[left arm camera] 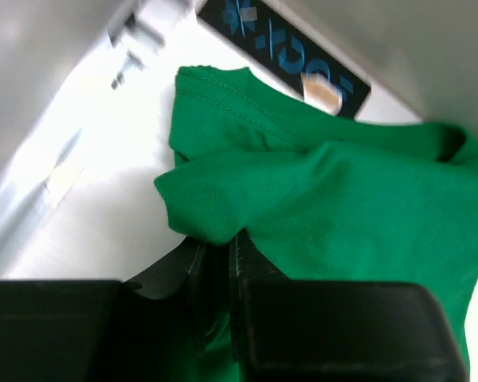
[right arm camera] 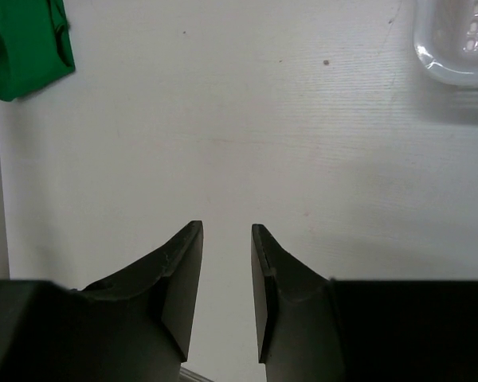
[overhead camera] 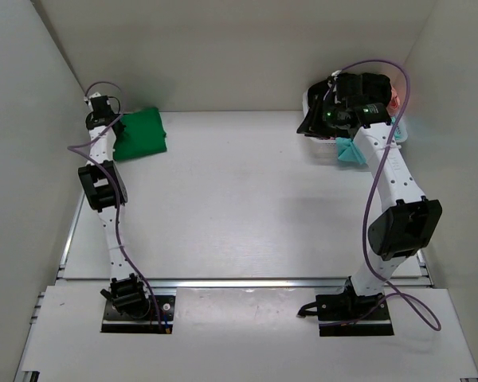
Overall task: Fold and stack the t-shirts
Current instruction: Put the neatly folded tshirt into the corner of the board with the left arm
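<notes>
Item: green t-shirt (overhead camera: 139, 135), folded, well left of the basket (right arm camera: 438, 68). My left gripper (left arm camera: 219, 255) pinches its edge; my right gripper (right arm camera: 225, 270) is parted and empty near the basket. Handling, I judge: release low, folds undisturbed.

Seen from above, the right arm (overhead camera: 390, 167) covers most of the basket (overhead camera: 401, 132) — a black cloth, a scrap of teal shirt (overhead camera: 350, 151) and a sliver of pink cloth (overhead camera: 395, 95) show. At the left wrist, the green shirt (left arm camera: 342, 199) runs off the right edge — the lettering on the black strip (left arm camera: 283, 52) is blurred.
</notes>
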Robot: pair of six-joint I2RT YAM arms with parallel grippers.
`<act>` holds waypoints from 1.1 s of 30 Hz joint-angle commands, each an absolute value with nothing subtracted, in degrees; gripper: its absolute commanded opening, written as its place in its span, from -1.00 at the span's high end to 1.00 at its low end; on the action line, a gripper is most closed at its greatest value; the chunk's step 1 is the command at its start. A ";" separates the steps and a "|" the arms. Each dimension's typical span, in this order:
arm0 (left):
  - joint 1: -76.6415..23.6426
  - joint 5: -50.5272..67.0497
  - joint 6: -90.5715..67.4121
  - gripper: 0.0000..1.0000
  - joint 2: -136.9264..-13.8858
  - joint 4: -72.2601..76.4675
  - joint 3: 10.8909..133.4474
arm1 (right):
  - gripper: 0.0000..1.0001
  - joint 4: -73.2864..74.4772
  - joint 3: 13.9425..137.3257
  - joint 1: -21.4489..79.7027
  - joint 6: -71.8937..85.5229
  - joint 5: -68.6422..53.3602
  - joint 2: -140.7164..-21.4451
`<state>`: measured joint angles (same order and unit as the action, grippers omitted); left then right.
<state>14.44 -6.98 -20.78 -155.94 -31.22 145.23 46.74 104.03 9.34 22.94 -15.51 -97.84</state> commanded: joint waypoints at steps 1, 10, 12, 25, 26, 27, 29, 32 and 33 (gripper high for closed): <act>15.47 -7.65 -15.30 1.00 -154.95 -21.54 146.86 | 0.43 48.08 107.23 10.37 23.47 -15.73 -98.96; 18.63 -4.49 -13.63 0.71 -158.02 -15.22 150.02 | 0.46 49.13 108.81 13.27 23.65 -16.69 -100.72; 18.55 -5.18 -13.80 0.67 -158.47 -13.28 151.17 | 0.49 49.22 108.37 13.97 23.91 -16.88 -100.98; 16.18 0.69 -11.87 -0.98 -147.15 -22.31 149.16 | 0.08 45.88 98.10 15.12 20.83 -11.26 -92.56; 16.00 1.14 -11.78 -0.97 -143.74 -22.59 146.45 | 0.07 46.23 96.95 14.42 20.22 -10.73 -91.33; 15.21 1.40 -12.39 -0.98 -142.48 -23.37 142.77 | 0.02 45.71 95.81 13.63 20.21 -10.20 -89.75; 13.72 4.20 -13.35 -0.98 -135.04 -23.12 135.67 | -0.06 44.22 91.00 11.35 19.86 -9.32 -87.02; 12.31 8.85 -15.55 -0.96 -124.15 -20.93 120.36 | -0.18 40.17 84.84 7.83 19.60 -7.39 -80.43; 12.13 10.18 -16.43 -0.97 -119.40 -20.22 113.36 | -0.31 39.30 83.25 6.69 19.86 -6.69 -78.68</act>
<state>13.72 3.42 -14.17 -134.15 -21.96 123.17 44.62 86.17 9.32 20.71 -10.15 -84.60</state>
